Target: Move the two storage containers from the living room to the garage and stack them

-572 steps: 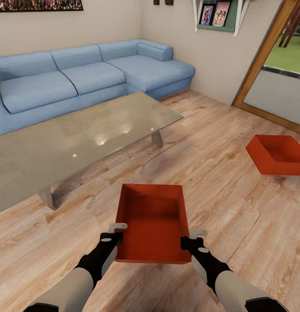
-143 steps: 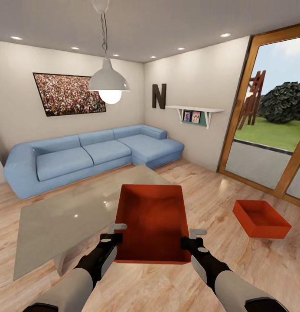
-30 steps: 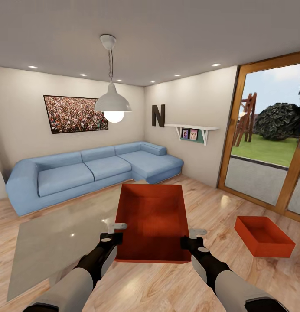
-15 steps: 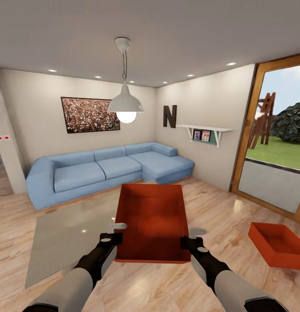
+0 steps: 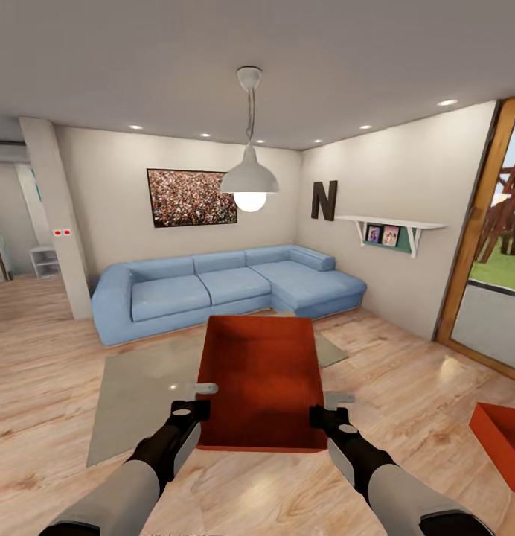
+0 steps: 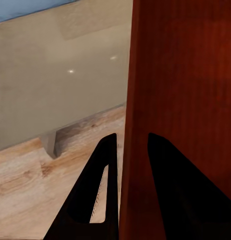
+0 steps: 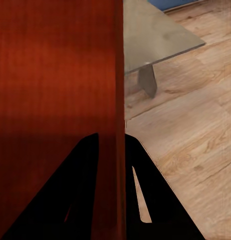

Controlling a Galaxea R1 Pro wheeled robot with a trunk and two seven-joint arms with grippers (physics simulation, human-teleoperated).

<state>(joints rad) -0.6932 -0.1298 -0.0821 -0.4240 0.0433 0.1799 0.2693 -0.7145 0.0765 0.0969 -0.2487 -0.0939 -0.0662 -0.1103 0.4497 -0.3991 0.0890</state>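
Over at the far left a doorway [image 5: 12, 223] is seen, opening out of the living room. Next, the left gripper [image 5: 194, 398] is clamped on the bin's [image 5: 261, 387] left wall; in the left wrist view one of its fingers [image 6: 168, 195] is set inside that wall and the other outside. The bin is held in the middle, lifted clear of the wood floor [image 5: 56, 417], its long axis running straight away from the robot, between both arms and equally near each. Smooth, flat red-orange walls are shown, with no lid. Behind it a glass tabletop [image 5: 138, 380] and a blue sofa [image 5: 228, 286] are seen. The right gripper [image 5: 328, 408] is clamped on the right wall in the same manner, the wall pinched between dark fingers [image 7: 70, 190]. At the far right the second bin [image 5: 503, 443] is left on the planks, well apart, cut by the frame edge. The garage is judged not yet reached; a turn towards the doorway is probably called for.
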